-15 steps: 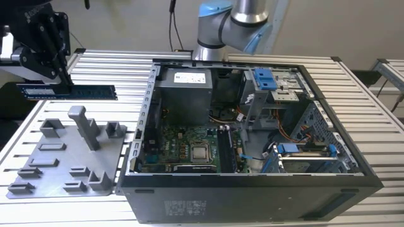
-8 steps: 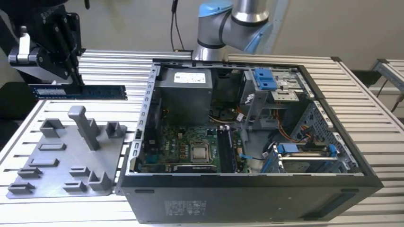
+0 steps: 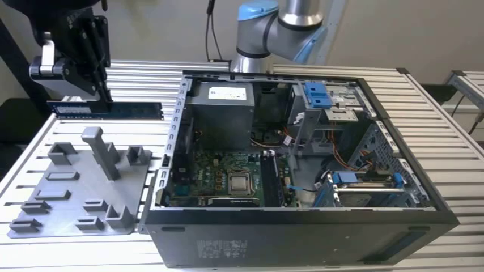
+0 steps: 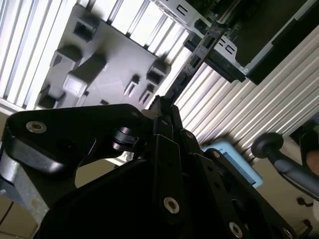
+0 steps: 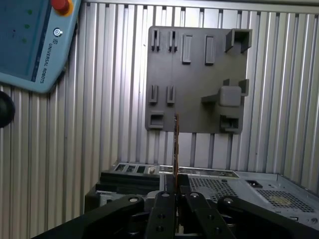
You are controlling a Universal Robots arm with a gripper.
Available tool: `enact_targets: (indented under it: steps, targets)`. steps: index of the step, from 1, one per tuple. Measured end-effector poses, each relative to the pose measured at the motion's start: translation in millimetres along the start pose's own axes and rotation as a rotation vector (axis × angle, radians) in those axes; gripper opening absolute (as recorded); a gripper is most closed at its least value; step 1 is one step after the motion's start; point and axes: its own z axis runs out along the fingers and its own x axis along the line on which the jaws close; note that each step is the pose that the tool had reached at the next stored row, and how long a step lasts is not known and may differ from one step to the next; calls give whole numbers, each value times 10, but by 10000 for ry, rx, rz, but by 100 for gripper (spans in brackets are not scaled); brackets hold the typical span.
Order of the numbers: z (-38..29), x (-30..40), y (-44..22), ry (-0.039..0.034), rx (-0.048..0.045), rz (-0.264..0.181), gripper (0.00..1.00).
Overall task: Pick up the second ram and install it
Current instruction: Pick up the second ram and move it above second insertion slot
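Observation:
The second ram (image 3: 124, 109), a dark blue-black stick with a pale label, hangs level in the air above the far end of the grey holder plate (image 3: 72, 195), to the exterior view's left of the open computer case (image 3: 302, 235). My gripper (image 3: 97, 101) is shut on it from above. The first wrist view shows the stick edge-on, as a thin line (image 5: 176, 144) (image 4: 192, 62) running out from between the shut fingertips (image 5: 176, 185) (image 4: 162, 105); the second shows it at a slant, as a wider band. The motherboard (image 3: 219, 181) lies inside the case, with long dark slots (image 3: 269, 181) beside the processor.
The holder plate (image 5: 199, 79) carries several grey upright blocks, one a tall post (image 3: 102, 150). A blue teach pendant (image 5: 30, 40) lies on the slatted table beside the plate. The arm's base (image 3: 261, 34) stands behind the case. Drive cages and cables fill the case's right half.

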Motion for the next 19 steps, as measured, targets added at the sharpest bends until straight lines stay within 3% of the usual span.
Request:
enact_targets:
  steps: [19]
  targets:
    - [-5,14,-375,-1,-25,0,14]
